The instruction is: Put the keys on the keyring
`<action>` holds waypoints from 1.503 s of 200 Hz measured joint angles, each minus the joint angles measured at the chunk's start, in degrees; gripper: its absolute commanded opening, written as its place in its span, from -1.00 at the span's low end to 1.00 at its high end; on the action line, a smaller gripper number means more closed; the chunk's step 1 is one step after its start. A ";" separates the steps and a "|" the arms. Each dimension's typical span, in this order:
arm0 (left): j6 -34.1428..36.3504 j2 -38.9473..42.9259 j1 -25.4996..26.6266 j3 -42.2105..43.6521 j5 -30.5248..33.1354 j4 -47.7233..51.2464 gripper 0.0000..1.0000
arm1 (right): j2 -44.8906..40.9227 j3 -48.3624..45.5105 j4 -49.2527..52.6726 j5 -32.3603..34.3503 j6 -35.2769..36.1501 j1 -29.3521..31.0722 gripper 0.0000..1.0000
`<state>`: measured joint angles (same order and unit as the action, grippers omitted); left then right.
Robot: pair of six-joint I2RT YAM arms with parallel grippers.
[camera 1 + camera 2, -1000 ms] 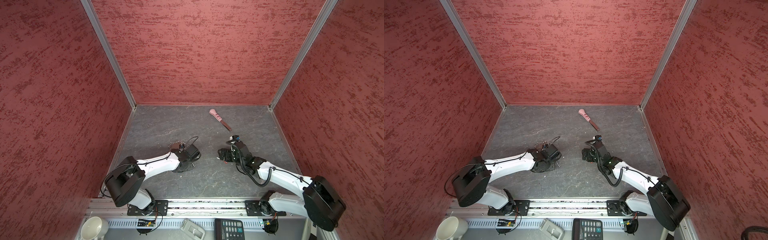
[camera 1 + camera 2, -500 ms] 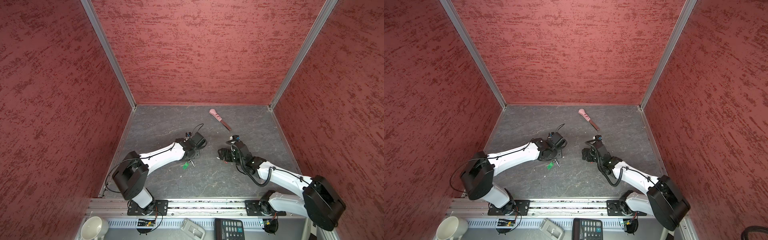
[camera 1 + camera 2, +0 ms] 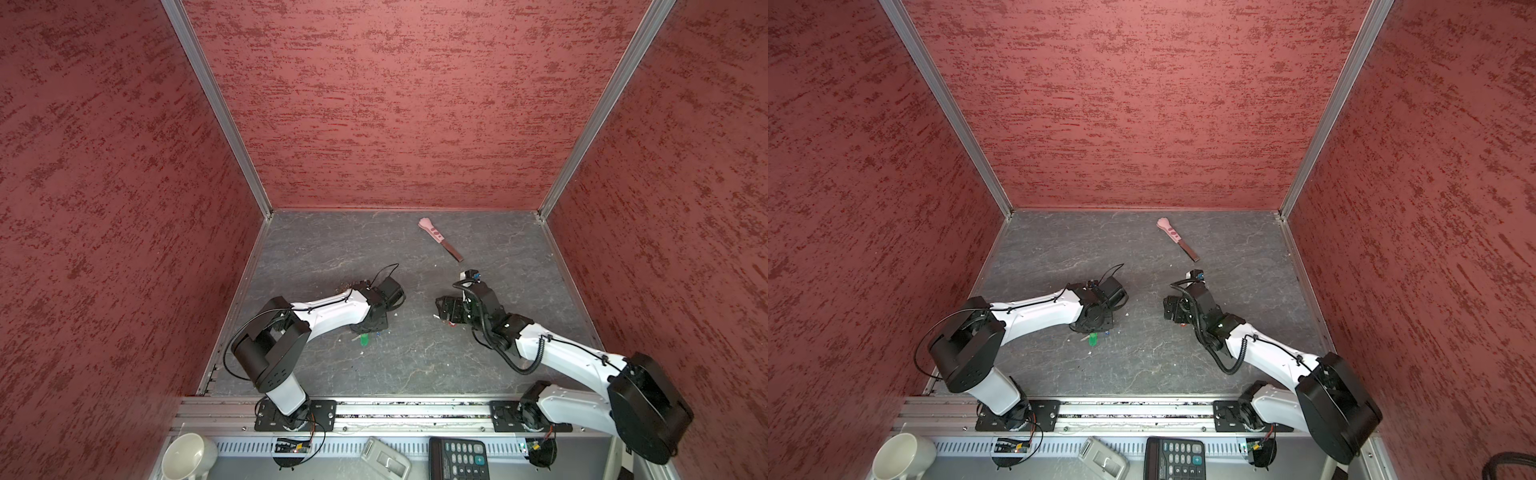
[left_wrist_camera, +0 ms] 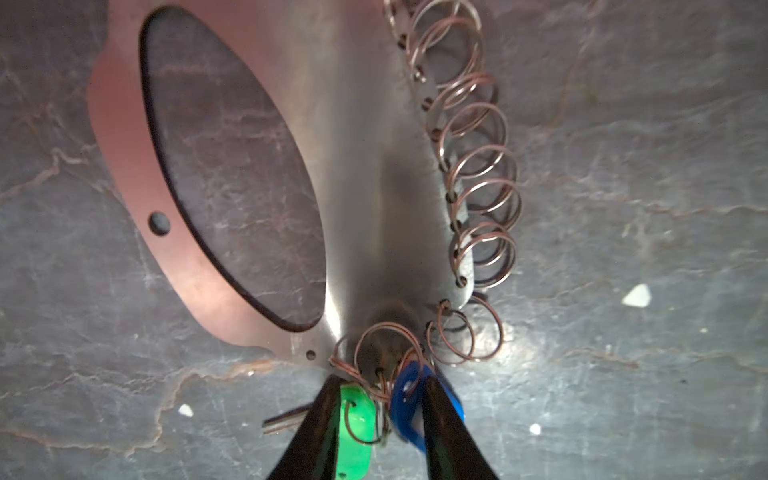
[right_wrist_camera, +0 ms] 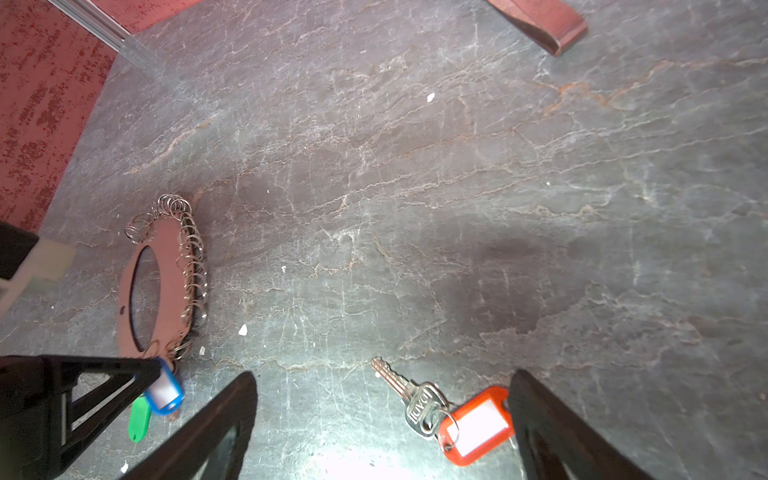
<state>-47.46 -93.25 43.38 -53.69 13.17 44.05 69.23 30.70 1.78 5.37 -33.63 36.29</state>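
The keyring [image 4: 345, 174] is a flat metal plate with an oval hole and several wire rings along one edge. It lies on the grey floor, and its far end shows past the left wrist in a top view [image 3: 348, 286]. The green-tagged key [image 4: 357, 419] and the blue-tagged key [image 4: 405, 405] hang from rings at its near end. My left gripper [image 4: 376, 399] is part open around these two tags. The green tag [image 3: 364, 340] sticks out beneath it. My right gripper [image 5: 382, 376] stands open low over the floor, with the red-tagged key [image 5: 473, 424] lying loose between its fingers.
A pink-handled tool with a dark blade [image 3: 439, 239] lies at the back right of the floor. Red walls close in three sides. Beyond the front rail stand a white mug [image 3: 187, 457], a white device [image 3: 384, 459] and a calculator [image 3: 457, 459].
The left wrist swung toward the back and came down again, its jaws widening and then narrowing on the tags. The green tag now shows on the floor. The right arm has not moved.
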 measured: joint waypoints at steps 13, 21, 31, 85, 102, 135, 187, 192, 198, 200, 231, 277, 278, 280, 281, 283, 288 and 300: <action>-0.28 1.22 -0.17 1.73 -0.44 -0.39 -0.35 | 0.42 0.00 -0.02 0.00 0.00 0.00 0.91; -0.31 2.21 -0.33 2.78 -0.74 -0.74 -0.35 | 0.50 0.00 -0.04 -0.02 0.00 0.00 0.91; -0.31 3.72 -0.35 3.98 -1.01 -1.33 -0.34 | 0.52 0.00 -0.07 -0.02 0.00 0.00 0.91; -0.02 12.66 -2.91 8.02 -2.75 -4.15 -0.29 | 0.52 0.00 -0.11 -0.04 -0.02 0.00 0.91; 0.83 12.94 -3.32 7.28 -2.43 -3.67 -0.25 | 0.52 0.00 -0.15 -0.04 -0.02 0.00 0.91; 3.23 8.90 -0.55 0.37 -0.66 0.07 -0.26 | 1.05 0.00 -0.28 -0.04 -0.02 0.00 0.91; 7.45 -0.07 3.72 -8.39 1.53 5.44 -0.28 | 1.20 0.00 -0.26 -0.02 0.00 0.00 0.91; 8.17 -0.98 3.96 -8.96 1.90 6.25 -0.28 | 1.18 0.00 -0.24 -0.02 0.00 0.00 0.91; 9.11 -2.12 4.24 -9.75 2.34 7.34 -0.28 | 1.18 0.00 -0.24 -0.02 0.00 0.00 0.92; 9.44 -2.45 4.31 -10.01 2.47 7.67 -0.28 | 1.16 0.00 -0.24 0.00 0.00 0.00 0.92; 13.09 -7.93 5.90 -13.66 4.85 11.45 -0.33 | 1.16 0.00 -0.26 0.00 0.00 0.00 0.91; 15.39 -9.94 6.51 -14.47 6.71 13.79 -0.35 | 0.48 -0.02 -0.22 0.04 0.00 0.00 0.91; 15.41 -9.94 6.51 -14.47 6.75 13.79 -0.35 | 0.46 -0.02 -0.22 0.04 0.02 0.00 0.91; 15.43 -9.94 6.51 -14.47 6.82 13.86 -0.35 | 0.39 -0.02 -0.22 0.04 0.02 0.00 0.91; 15.45 -9.94 6.51 -14.47 6.86 13.90 -0.35 | 0.37 -0.02 -0.22 0.04 0.00 0.00 0.91; 15.52 -9.94 6.49 -14.47 6.93 13.90 -0.35 | 0.31 -0.02 -0.22 0.04 0.00 0.00 0.91; 15.74 -9.94 6.45 -14.47 7.04 13.94 -0.36 | 0.17 -0.02 -0.22 0.07 0.02 0.00 0.91; 16.13 -10.03 6.43 -14.45 7.19 13.90 -0.39 | 0.04 -0.02 -0.22 0.07 0.02 0.00 0.91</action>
<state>-31.33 -103.28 49.80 -68.14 20.36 57.95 69.28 30.68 1.56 5.43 -33.61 36.29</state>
